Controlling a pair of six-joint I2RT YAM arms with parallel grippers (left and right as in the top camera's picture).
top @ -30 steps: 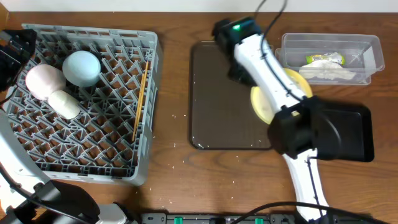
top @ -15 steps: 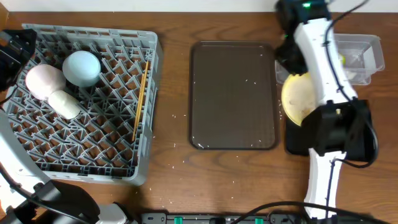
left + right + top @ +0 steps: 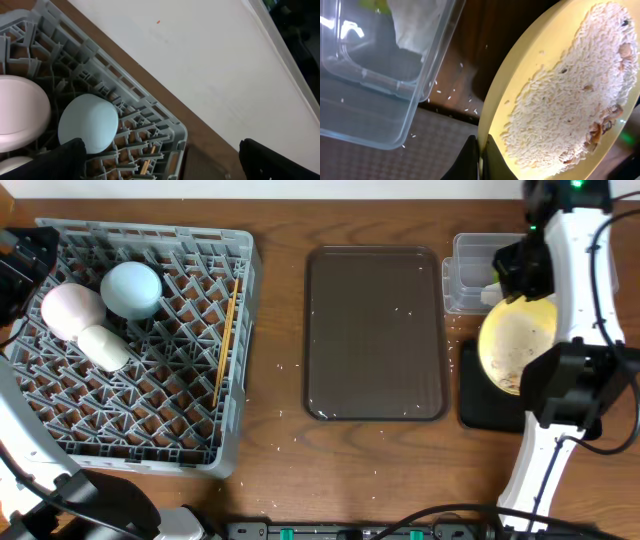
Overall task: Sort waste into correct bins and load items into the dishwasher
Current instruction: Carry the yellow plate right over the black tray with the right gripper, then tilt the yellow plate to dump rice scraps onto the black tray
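We see the right end effector (image 3: 481, 157) clenched on the rim of the yellow plate (image 3: 515, 80). The plate is tilted, rice (image 3: 565, 95) on it, above the black tray (image 3: 480, 408) and just near of the clear tub (image 3: 465, 280), right side. Left end effector (image 3: 160, 167) released, empty, by the rack (image 3: 140, 410).

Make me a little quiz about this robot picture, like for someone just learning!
1. True or false: the pale yellow plate lies in the dish rack.
2. What covers the plate? A) rice crumbs B) soup C) nothing
3. Fill in: the chopsticks lie in the grey ____.
Key: 1 false, the right gripper holds it by its rim. 2 A. 3 dish rack.
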